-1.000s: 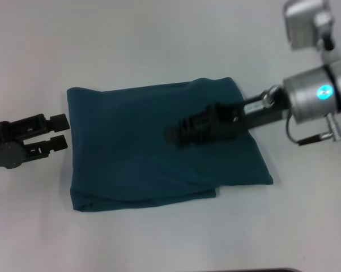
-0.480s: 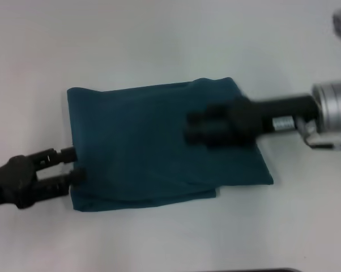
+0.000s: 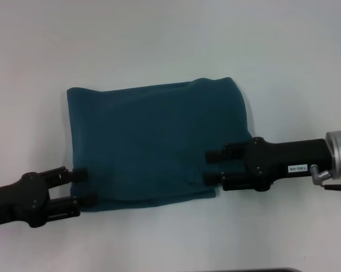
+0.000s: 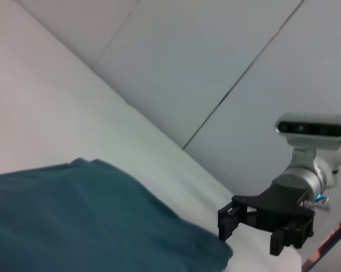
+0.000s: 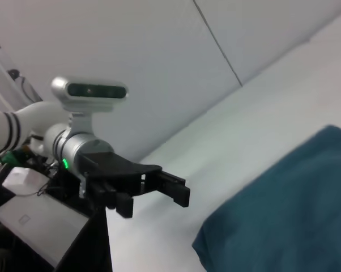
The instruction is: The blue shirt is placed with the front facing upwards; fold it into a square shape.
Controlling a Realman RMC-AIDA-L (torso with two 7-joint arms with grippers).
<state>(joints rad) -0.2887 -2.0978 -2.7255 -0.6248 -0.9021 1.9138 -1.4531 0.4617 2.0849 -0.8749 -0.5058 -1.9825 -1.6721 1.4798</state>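
Left pincer (image 3: 85, 187) sits at the near-left corner of the blue shirt (image 3: 153, 141), fingers spread apart, tips hovering above the cloth edge, nothing grasped. Right pincer (image 3: 213, 166) is over the shirt's near-right part, also released, fingers apart w/ tips pointing left across the fabric; can't tell if they touch it. Shirt lies folded into a rough rectangle mid white tabletop (image 3: 159, 39), layered edges showing along the near side. In the wrist views each opposite pincer shows parted beside the teal cloth.
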